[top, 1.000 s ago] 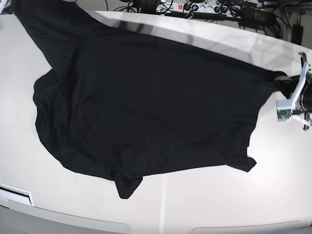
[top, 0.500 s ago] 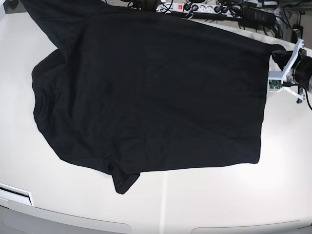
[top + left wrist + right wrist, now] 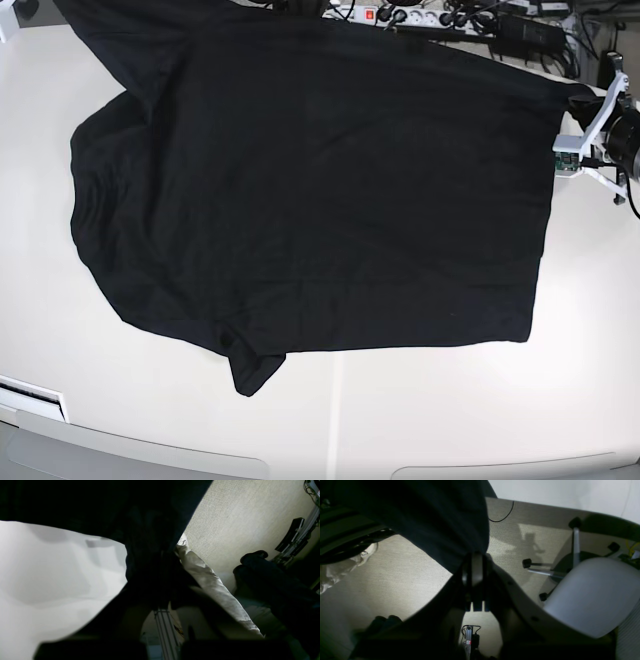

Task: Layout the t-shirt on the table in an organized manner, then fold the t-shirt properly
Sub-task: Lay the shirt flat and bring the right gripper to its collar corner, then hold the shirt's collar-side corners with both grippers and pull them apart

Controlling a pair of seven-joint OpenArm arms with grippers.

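- Shirt (image 3: 310, 190) lies spread across your table (image 3: 450, 420), one sleeve near-left.
- Left gripper (image 3: 580, 105) pinches its far-right corner.
- Right gripper (image 3: 473, 565) pinches cloth too.

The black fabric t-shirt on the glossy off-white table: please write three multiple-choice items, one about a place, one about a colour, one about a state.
1. Where is the left gripper in the base view?
A. right edge
B. bottom centre
C. left edge

2. What colour is the soft fabric t-shirt?
A. white
B. black
C. red

3. How does the t-shirt lie on the glossy off-white table?
A. spread out wide
B. folded in a small square
C. rolled up

Answers: 1 A, the gripper holds the shirt's right corner; 2 B, plain black cloth; 3 A, it covers most of the tabletop.
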